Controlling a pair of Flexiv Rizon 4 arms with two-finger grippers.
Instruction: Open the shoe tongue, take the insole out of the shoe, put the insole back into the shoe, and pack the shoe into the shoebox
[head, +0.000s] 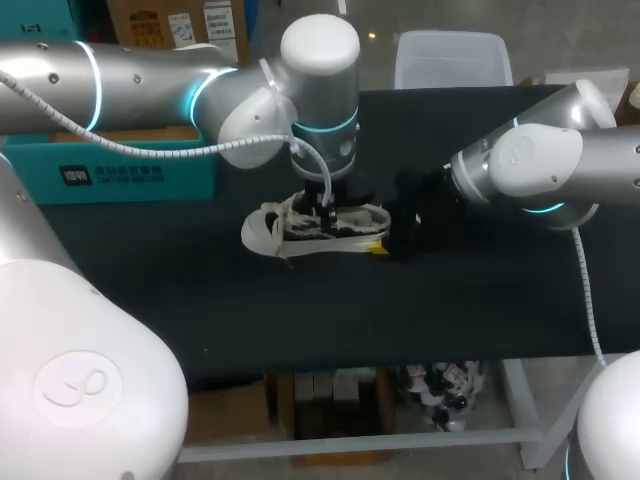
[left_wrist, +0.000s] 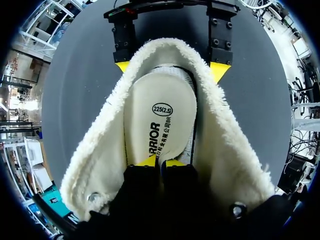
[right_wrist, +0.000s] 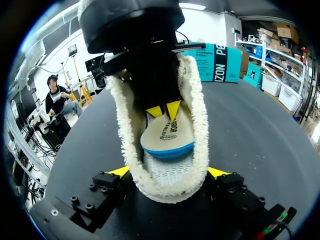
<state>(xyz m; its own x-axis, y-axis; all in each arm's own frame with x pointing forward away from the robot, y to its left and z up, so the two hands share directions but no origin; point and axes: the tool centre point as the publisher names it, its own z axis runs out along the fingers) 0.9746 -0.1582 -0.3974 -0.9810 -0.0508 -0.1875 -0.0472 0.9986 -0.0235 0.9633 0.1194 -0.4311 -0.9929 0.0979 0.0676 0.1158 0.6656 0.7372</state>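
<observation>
Table: black top; the shoe sits about mid-table.
Shoebox: teal, at the far left edge, well apart from the shoe.
Shoe: white and black, on its sole, toe toward my left, heel toward my right arm; cream fleece collar spread wide.
Insole: cream, inside the shoe; heel end tilted up off the knit footbed, blue underside showing in the right wrist view.
Left gripper: down in the shoe opening, yellow tips pressed close, pinching the insole.
Right gripper: at the heel, fingers wide, one against each side of the fleece collar, clasping the shoe.
</observation>
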